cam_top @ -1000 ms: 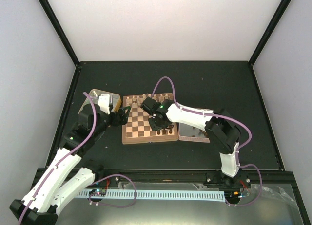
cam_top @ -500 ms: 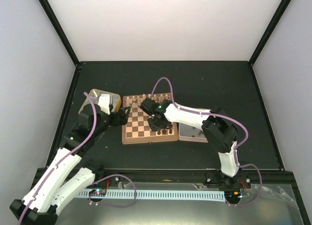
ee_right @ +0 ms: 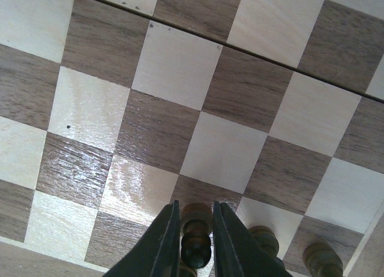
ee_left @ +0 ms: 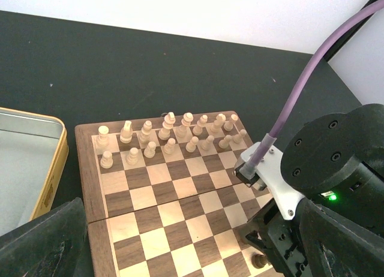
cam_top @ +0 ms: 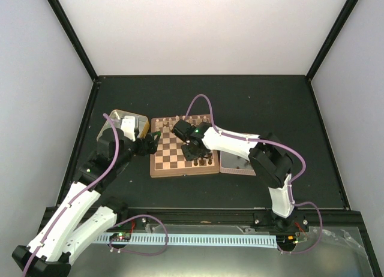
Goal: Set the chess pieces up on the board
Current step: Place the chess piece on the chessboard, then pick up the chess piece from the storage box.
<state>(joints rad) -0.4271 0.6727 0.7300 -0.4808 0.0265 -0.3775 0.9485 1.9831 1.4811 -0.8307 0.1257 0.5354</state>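
Note:
The board (cam_top: 174, 151) lies between my arms, with pale cream pieces filling its two far rows (ee_left: 168, 136). My right gripper (ee_right: 197, 229) is shut on a dark brown pawn (ee_right: 197, 241), held upright with its base at a dark square near the board's near edge. Two more dark pieces (ee_right: 264, 240) stand just right of it. In the left wrist view one dark pawn (ee_left: 259, 260) shows beside the right arm (ee_left: 324, 169). My left gripper (ee_left: 192, 256) is open and empty over the board's left part (cam_top: 154, 140).
A gold tin (cam_top: 123, 122) sits left of the board and also shows in the left wrist view (ee_left: 36, 163). A silver tin (cam_top: 237, 163) sits at the board's right edge, partly under the right arm. Black tabletop surrounds them.
My right gripper has shifted slightly left over the board's near rows with the pawn in it. The left arm has not visibly moved.

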